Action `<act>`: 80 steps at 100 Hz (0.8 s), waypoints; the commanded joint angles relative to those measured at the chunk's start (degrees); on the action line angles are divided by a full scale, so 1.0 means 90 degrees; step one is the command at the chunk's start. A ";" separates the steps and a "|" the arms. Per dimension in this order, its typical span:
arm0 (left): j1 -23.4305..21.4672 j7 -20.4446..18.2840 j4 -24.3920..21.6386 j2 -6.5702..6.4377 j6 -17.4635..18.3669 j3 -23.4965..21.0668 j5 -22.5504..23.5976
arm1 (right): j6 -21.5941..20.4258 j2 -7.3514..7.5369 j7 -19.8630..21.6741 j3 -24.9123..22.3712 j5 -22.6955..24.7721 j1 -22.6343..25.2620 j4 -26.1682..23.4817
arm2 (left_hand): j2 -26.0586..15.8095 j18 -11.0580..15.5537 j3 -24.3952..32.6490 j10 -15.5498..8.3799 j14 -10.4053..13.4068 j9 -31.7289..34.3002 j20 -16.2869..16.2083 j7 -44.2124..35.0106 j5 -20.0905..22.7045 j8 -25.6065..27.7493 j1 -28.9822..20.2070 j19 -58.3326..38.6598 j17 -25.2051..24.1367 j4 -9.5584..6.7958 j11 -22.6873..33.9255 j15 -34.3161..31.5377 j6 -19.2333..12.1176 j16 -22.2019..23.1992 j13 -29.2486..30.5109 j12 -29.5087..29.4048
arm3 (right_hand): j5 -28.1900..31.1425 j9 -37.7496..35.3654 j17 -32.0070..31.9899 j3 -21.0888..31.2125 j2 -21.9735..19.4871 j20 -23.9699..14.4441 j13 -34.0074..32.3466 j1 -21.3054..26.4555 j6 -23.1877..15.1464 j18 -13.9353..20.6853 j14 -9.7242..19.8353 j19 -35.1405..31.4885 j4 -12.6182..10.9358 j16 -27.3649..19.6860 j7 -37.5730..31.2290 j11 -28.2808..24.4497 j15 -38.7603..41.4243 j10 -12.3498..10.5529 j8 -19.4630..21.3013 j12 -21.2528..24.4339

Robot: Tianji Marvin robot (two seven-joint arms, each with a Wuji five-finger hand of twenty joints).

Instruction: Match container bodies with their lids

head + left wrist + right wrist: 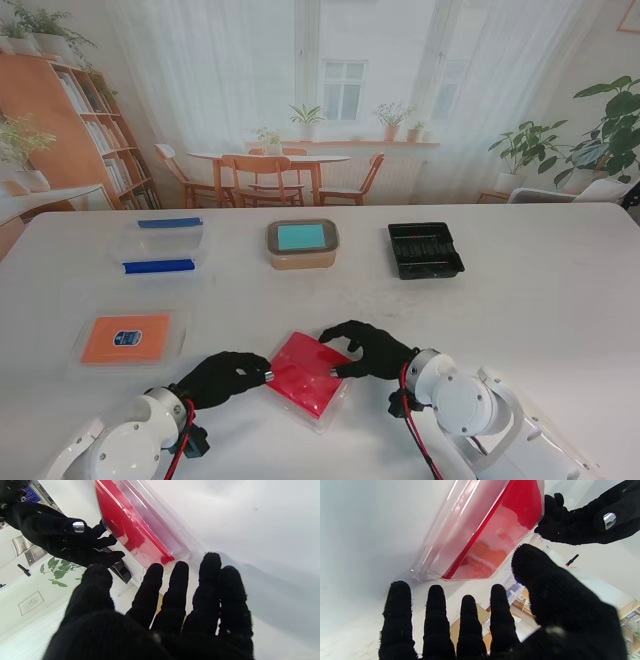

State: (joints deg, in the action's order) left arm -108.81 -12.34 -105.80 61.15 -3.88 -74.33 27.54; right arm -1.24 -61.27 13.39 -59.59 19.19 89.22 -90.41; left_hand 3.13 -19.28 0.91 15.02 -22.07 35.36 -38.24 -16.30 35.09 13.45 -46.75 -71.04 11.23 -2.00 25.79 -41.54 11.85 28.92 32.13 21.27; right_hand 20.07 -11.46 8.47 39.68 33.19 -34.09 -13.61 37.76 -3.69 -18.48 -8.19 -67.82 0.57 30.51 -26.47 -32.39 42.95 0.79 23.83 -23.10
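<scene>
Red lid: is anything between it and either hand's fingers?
Nothing visible. The red lid on its clear container lies between the left hand and right hand, fingers spread at its opposite edges; actual contact isn't clear.

the container with its lid lay on the table nearest to me, about midway across, turned at an angle. the left hand sat just to its left and the right hand just to its right. a flat lid lay well to the left. farther from me stood a row of three: a clear box on the left, a lidded tub in the middle, a tray on the right.
</scene>
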 commanded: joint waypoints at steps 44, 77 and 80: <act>-0.0338 -0.0054 -0.0176 0.0002 0.0122 0.0035 -0.0453 | 0.0029 -0.0127 -0.0281 -0.0140 0.0031 0.0042 -0.0062 | -0.0266 -0.0046 -0.0147 0.0156 -0.0136 0.0261 -0.0144 -0.0085 0.0079 0.0008 0.0124 -0.0301 0.0101 -0.0010 0.0157 -0.0249 0.0042 -0.0083 0.0240 -0.0005 | 0.0212 0.0137 -0.0074 0.0023 0.0120 -0.0008 -0.0014 -0.0107 -0.0143 0.0012 0.0125 0.0131 0.0104 0.0029 0.0026 -0.0139 -0.0054 -0.0131 0.0122 -0.0063; -0.0359 -0.0429 -0.0223 -0.0063 0.0275 0.0065 -0.0866 | 0.0092 -0.0176 -0.0638 -0.0512 0.0362 0.0191 -0.0201 | -0.0284 -0.0077 -0.0155 0.0143 -0.0157 0.0288 -0.0167 -0.0075 0.0081 0.0000 0.0129 -0.0318 0.0147 0.0000 0.0164 -0.0283 0.0026 -0.0098 0.0274 -0.0006 | 0.0155 0.0130 -0.0301 0.0058 0.0145 0.0021 -0.0012 -0.0119 -0.0015 0.0137 0.0126 0.0314 0.0097 0.0029 0.0092 -0.0284 -0.0061 -0.0117 0.0094 -0.0103; -0.0363 -0.0429 -0.0237 -0.0062 0.0311 0.0043 -0.0881 | 0.0089 -0.0183 -0.0701 -0.0562 0.0437 0.0202 -0.0212 | -0.0284 -0.0084 -0.0153 0.0158 -0.0165 0.0309 -0.0172 -0.0083 0.0095 0.0003 0.0127 -0.0328 0.0164 0.0001 0.0172 -0.0293 0.0038 -0.0097 0.0293 -0.0004 | 0.0153 0.0123 -0.0335 0.0072 0.0164 0.0027 -0.0014 -0.0105 0.0006 0.0154 0.0125 0.0350 0.0094 0.0026 0.0099 -0.0326 -0.0068 -0.0111 0.0089 -0.0118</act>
State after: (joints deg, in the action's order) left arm -111.40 -16.17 -107.51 60.72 -1.97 -73.74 19.42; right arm -0.52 -62.90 7.47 -63.71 22.27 91.03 -91.75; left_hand 2.46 -19.41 0.95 15.13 -22.10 36.84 -38.84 -16.30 35.09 13.45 -46.76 -71.61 11.94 -2.00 25.98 -42.24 12.12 28.90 33.05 21.27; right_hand 20.07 -11.46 6.47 39.69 33.19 -33.70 -13.62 37.74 -3.56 -18.39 -8.19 -65.91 0.57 30.51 -26.37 -34.32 42.92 0.79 23.84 -23.21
